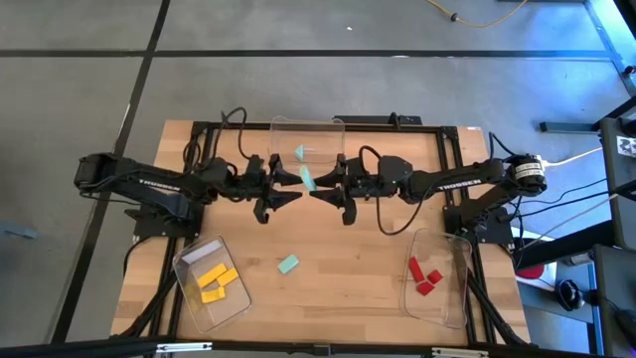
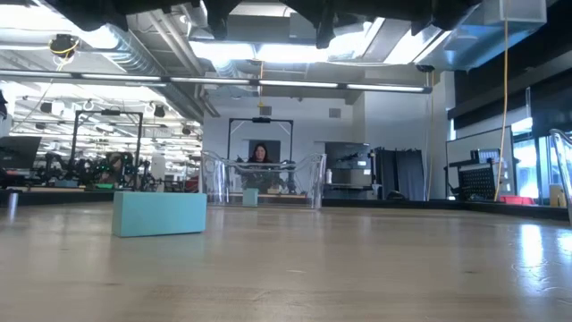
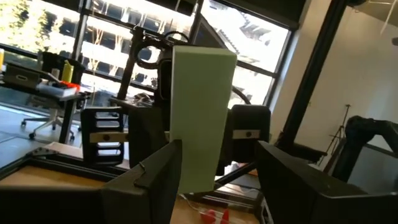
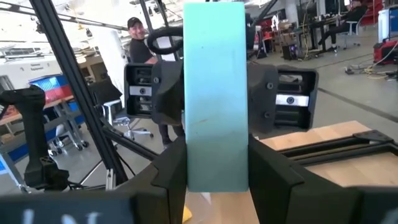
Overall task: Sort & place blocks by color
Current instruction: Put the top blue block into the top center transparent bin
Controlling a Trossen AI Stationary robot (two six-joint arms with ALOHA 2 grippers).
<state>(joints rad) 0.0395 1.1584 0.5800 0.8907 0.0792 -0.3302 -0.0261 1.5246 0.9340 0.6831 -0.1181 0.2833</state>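
A mint-green block [image 1: 306,178] hangs in the air over the table's middle, between my two grippers, which face each other. My right gripper [image 1: 320,192] [image 4: 216,149] is shut on it. My left gripper [image 1: 291,195] [image 3: 219,148] is open, with the same block [image 3: 199,112] between its fingers; one finger stands close against the block and the other well apart from it. A second mint-green block [image 1: 288,264] [image 2: 159,214] lies flat on the table nearer the front. A third [image 1: 301,152] lies in the far clear bin [image 1: 338,127]. My right gripper pinches the mint-green block at one end [image 4: 216,168] between its two fingers [image 4: 268,168], coming level from the table's right and lying across the bar. The block is lifted clear and sticks out past the fingertips. My left gripper: I cannot tell whether its near finger [image 3: 155,177] touches the block.
A clear bin with yellow blocks [image 1: 214,283] sits at the near left, its rim [image 1: 189,254] tilted. A clear bin with red blocks [image 1: 425,276] sits at the near right. The far bin [image 2: 313,183] stands at the far edge. A person shows in the room beyond.
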